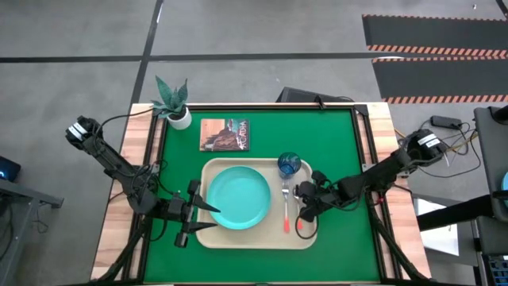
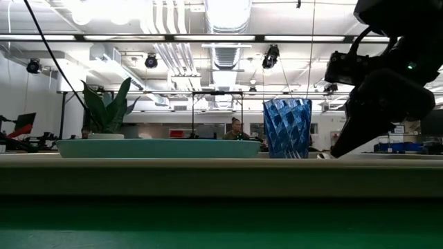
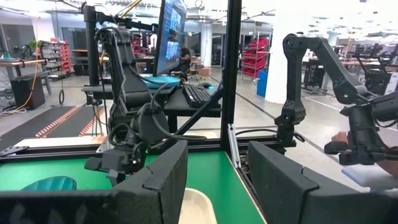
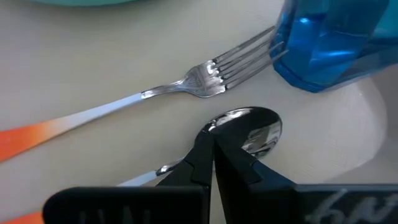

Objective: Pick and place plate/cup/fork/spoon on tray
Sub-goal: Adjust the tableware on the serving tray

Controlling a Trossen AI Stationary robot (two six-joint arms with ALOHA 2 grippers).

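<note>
The beige tray (image 1: 258,238) lies at the middle of the green table. On it are the turquoise plate (image 1: 238,197), the blue cup (image 1: 289,164) standing at its far right corner, and the fork (image 1: 286,208) lying flat to the plate's right, its tines (image 4: 249,53) by the cup (image 4: 329,43). The spoon (image 4: 252,132) lies right of the fork. My right gripper (image 1: 304,203) is low over the tray, shut at the spoon's neck. My left gripper (image 1: 198,214) is open and empty at the tray's left edge, beside the plate. My right gripper is shut at the spoon's neck (image 4: 214,124), just behind the bowl. The shut fingertips (image 4: 202,155) cover the place of contact. The fingers slant down from the table's right side. The bowl rests on the tray and the orange handle (image 4: 18,219) runs off toward the near edge.
A white pot with a green plant (image 1: 176,111) stands at the table's far left corner. A brown picture card (image 1: 225,134) lies behind the tray. Bare green table lies right of the tray (image 1: 341,238). A person (image 2: 236,129) sits in the room far behind.
</note>
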